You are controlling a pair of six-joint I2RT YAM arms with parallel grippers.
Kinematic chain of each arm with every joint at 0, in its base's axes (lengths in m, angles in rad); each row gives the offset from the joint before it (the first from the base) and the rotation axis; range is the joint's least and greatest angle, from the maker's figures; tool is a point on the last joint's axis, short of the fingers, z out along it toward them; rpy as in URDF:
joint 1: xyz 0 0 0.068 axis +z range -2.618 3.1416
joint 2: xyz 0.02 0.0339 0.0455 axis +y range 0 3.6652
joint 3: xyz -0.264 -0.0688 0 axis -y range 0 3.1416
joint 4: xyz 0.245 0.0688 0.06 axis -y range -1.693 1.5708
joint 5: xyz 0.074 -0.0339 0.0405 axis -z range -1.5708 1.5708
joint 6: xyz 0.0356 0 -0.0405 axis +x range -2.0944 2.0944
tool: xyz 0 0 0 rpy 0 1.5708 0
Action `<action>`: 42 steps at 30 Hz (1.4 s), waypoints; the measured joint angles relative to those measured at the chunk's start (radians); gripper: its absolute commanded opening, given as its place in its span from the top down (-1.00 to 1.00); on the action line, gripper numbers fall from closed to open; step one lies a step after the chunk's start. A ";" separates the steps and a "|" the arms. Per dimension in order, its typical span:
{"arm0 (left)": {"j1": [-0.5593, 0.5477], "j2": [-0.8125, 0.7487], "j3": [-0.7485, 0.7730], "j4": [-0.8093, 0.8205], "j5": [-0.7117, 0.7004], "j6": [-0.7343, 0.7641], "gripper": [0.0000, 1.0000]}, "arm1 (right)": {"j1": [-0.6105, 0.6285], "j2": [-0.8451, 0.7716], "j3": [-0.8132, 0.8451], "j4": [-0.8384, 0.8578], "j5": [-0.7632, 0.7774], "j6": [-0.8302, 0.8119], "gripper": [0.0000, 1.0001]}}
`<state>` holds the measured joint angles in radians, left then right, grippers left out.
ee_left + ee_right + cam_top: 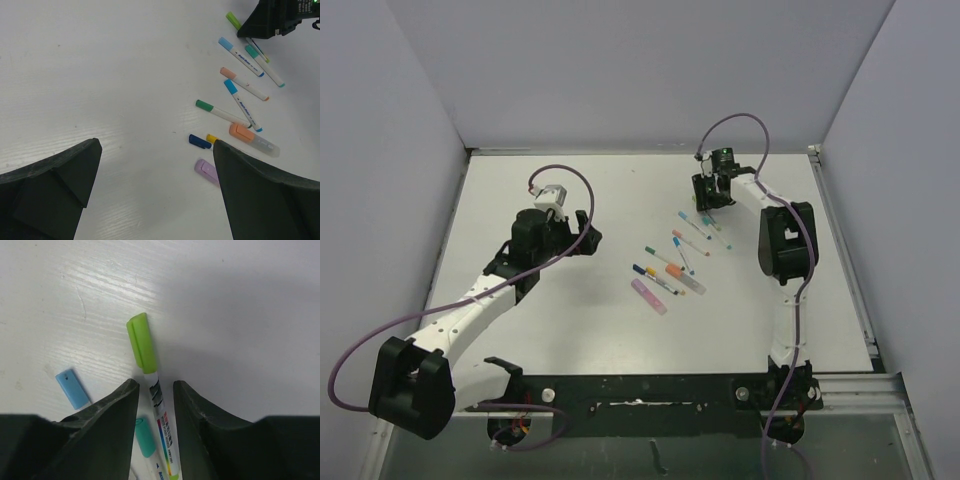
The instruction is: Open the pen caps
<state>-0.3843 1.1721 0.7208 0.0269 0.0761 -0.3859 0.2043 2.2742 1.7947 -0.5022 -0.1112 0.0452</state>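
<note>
1. Two tools are in play. The left tool is the one closer to the arm bases. It hangs well apart from the lime cap, off to its left, with its jaws spread wide, nothing between them and only bare table beneath.
2. Nearer the bases than the lime cap lies the scatter of other pens, with a purple pen nearest of all. Their pen caps all appear to be still seated.
3. The lime cap sits at the far end of that scatter, on its own pen, flat on the table. Its long axis runs from the cap back along the white barrel, which passes between the right tool's fingers.
4. The right tool straddles that barrel, and the lime cap lies just beyond its fingertips, straight ahead. Its jaws are narrowed but not closed, a sliver of table shows on each side of the barrel, and it grips nothing yet.
5. Judging by this, the right arm is by far the nearer to the lime cap. Closing would pin the barrel and leave the cap exposed for a pull along the pen's axis.
</note>
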 measured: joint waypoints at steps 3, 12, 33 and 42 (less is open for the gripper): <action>0.000 0.000 0.000 0.000 0.000 0.000 -0.93 | 0.000 0.010 0.011 -0.010 0.014 -0.006 0.47; 0.000 0.000 0.000 0.000 0.000 0.000 -0.93 | -0.001 0.017 0.029 -0.026 0.036 -0.014 1.00; 0.000 0.056 -0.005 0.269 0.113 -0.149 -0.91 | 0.041 -0.432 -0.354 0.357 -0.216 0.031 1.00; 0.000 0.192 -0.011 0.521 0.284 -0.302 -0.95 | 0.116 -0.521 -0.637 0.573 -0.449 0.206 1.00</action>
<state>-0.3843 1.3636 0.7097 0.5476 0.3599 -0.6880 0.3206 1.7527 1.1576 0.0708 -0.5602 0.2512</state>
